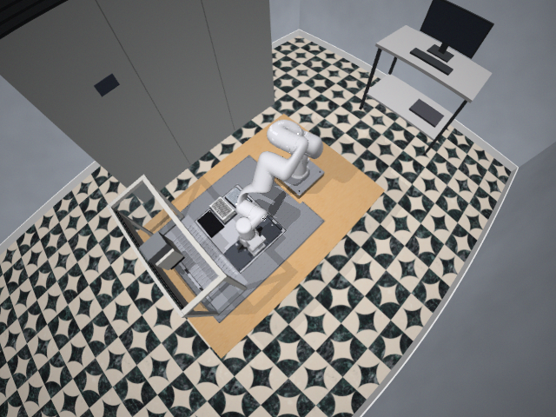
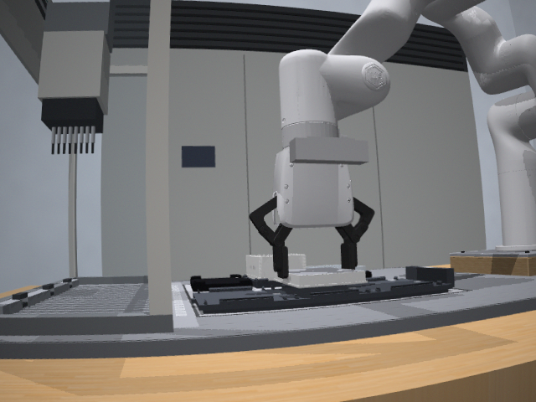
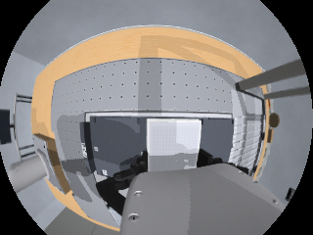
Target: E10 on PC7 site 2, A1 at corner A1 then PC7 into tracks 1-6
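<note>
Rails [image 2: 82,298] sit at far left of the exterior view, under the pipetting head [image 2: 73,108], with no carrier in them yet. To their right PC7 [image 2: 320,294] lies loose on the apron of the bench [image 2: 268,358]. A pale block [image 2: 260,264], probably E07 on its nest, stands behind it.

Risks: if the plate is let go before it is flat inside the locators, one edge could ride up on a locator and leave it tilted. A1 corner cannot be checked, since the labels are too small to read. A skewed carrier could later climb the ribs between tracks.

E10 [image 2: 322,276] rests low on PC7 around mid-length, apparently at site 2; full seating cannot be confirmed. The gripper [image 2: 315,264] stands directly over the plate, clenched on E10, with one finger at each side of it.
</note>
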